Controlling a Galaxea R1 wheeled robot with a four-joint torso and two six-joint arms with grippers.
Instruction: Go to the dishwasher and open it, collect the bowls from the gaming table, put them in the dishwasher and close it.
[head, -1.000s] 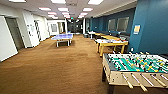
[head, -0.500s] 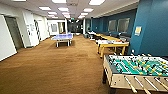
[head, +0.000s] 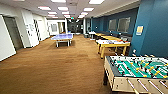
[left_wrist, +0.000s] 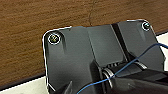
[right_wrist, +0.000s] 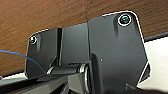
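The gaming table (head: 113, 43), white-topped with yellowish edge and legs, stands at mid right by the blue wall, with small colourful items on it. They are too small to tell whether any are the bowls. The dishwasher is out of view. Both wrist views look down past the robot's own dark plate onto a brown wood-grain surface.
A table-football table (head: 135, 72) with a green field stands close at the lower right. A blue table-tennis table (head: 62, 37) is further back at centre. Yellow-topped tables (head: 107, 37) line the blue wall. Wide brown carpet (head: 50, 67) stretches ahead. White walls and doors run along the left.
The whole head picture has shifted only slightly, so the camera moved a little; the table-football table shows a little nearer than before. Nothing in the room moved.
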